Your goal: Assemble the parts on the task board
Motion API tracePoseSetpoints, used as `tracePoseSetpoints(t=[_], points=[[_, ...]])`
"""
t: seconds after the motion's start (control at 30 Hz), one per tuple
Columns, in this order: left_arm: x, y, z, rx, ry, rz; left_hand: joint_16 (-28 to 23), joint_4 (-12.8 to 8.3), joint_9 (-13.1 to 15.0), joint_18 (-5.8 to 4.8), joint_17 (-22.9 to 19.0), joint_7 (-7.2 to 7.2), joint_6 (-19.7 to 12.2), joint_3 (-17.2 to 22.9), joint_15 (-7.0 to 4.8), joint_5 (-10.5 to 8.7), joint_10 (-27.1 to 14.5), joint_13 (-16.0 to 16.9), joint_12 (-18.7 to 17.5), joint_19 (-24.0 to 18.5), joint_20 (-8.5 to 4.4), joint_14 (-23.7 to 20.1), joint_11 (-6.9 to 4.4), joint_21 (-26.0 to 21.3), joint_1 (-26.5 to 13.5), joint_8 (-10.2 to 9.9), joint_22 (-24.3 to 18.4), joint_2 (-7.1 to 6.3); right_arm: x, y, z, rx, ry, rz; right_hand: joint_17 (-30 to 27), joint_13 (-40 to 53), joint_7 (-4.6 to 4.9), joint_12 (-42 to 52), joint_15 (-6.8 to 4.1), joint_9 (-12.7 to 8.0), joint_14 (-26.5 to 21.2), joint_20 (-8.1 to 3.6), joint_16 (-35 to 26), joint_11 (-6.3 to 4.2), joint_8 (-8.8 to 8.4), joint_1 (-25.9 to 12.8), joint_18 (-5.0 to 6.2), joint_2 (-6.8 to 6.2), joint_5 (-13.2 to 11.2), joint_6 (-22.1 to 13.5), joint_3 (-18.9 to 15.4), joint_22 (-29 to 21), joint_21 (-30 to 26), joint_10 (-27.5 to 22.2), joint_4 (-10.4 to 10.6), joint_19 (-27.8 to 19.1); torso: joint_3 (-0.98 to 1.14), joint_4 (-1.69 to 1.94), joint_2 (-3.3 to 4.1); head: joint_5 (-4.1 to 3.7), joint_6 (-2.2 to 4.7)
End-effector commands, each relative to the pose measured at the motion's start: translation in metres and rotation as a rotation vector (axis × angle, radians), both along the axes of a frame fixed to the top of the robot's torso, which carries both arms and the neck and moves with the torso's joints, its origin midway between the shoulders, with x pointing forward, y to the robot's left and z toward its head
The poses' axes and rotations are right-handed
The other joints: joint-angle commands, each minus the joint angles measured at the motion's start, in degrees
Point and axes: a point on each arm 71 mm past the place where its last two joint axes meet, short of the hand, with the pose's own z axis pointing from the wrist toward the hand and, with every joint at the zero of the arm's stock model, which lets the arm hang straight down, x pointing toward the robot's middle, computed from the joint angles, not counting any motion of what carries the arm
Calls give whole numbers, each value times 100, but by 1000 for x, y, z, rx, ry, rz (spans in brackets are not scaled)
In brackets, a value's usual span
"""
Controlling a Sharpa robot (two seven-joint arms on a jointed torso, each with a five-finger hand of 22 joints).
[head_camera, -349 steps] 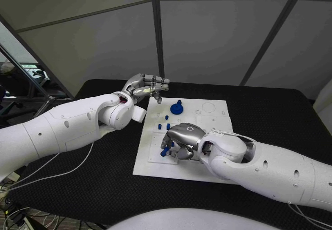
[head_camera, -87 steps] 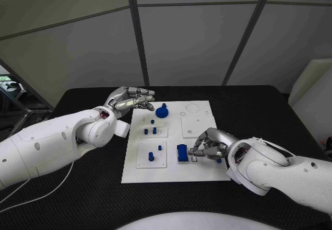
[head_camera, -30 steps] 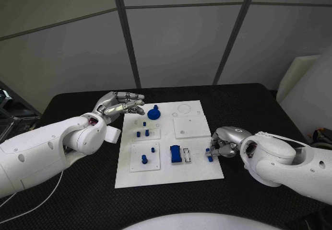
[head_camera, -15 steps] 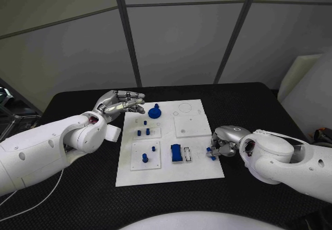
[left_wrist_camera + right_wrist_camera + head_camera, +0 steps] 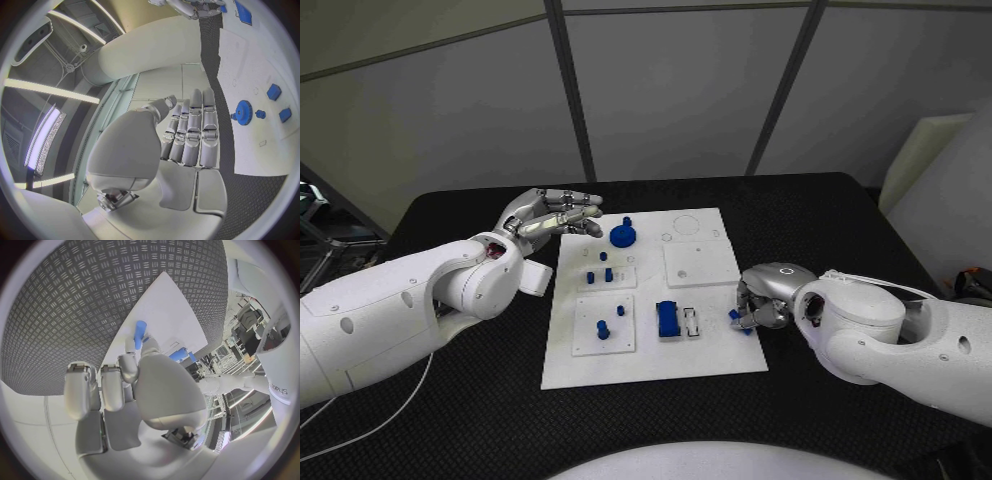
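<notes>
- Blue peg (image 5: 139,334) pinched in the right hand's (image 5: 764,296) fingertips, just over the task board's (image 5: 646,355) near-right edge.
- Blue gear (image 5: 622,236) on the board just beside the left hand (image 5: 553,214).
- Left hand hovers, fingers straight, loosely apart, holding nothing.

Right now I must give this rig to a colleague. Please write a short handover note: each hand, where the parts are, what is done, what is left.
Left hand: holds nothing, fingers apart, raised over the far left corner of the task board.
Right hand: at the board's right edge, pinching a small blue peg.
On the board: blue gear near the far edge, small blue pegs on the upper left plate, two pegs on the lower left plate, blue block in the middle.
Done: these parts stand on the board.
Left: seat the held peg; whether other spots remain, I cannot tell.
</notes>
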Motion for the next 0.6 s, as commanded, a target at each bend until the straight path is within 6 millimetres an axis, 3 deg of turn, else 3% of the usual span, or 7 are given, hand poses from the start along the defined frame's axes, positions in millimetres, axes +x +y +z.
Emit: tracePoseSetpoints(t=[0.03, 0.33, 0.47, 0.6], points=[[0, -1, 2, -12, -9, -10, -21, -6, 0, -64, 6, 25, 19, -34, 14, -22, 50, -5, -22, 51, 2, 35, -3, -39, -12, 38, -6, 58, -3, -2, -10, -102, 18, 30, 14, 13, -25, -35, -59, 5, 310, -39, -21, -42, -41, 271, -30, 125, -161, 42, 142, 939, -18, 18, -37, 52, 2, 11, -2, 0, -6], [0, -1, 2, -11, -9, -7, -31, -9, 0, -64, 6, 25, 19, -33, 12, -21, 51, -9, -24, 55, 1, 40, -4, -42, -7, 39, -14, 63, -7, 0, -3, -8, -3, -8, 36, 34, -36, -32, -68, 17, 315, -50, -13, -53, -83, 410, -36, 170, -234, 82, 419, 958, -2, 32, -61, 70, 4, -10, -1, 19, 11], [0, -1, 2, -11, -9, -8, -36, -10, -1, -64, 7, 25, 19, -34, 12, -21, 51, -10, -25, 56, 1, 42, -4, -43, -5, 39, -17, 63, -8, -5, 0, 82, 3, -74, 23, 11, -27, -88, -68, 26, 312, -54, -26, -49, -134, 394, -37, 115, 125, 71, 624, 965, 3, 15, -3, 77, -6, 0, -4, 0, 23], [0, -1, 1, -10, -8, -5, -49, -19, -1, -64, 7, 26, 18, -31, 10, -19, 52, -15, -28, 60, -2, 46, -5, -46, 7, 39, -26, 66, -10, -7, 3, 182, 10, -146, 15, 2, -28, -111, -65, 39, 310, -51, -35, -46, -152, 347, -38, 57, 220, 79, 740, 967, 3, 13, 48, 80, -1, 10, -3, 3, 22]])
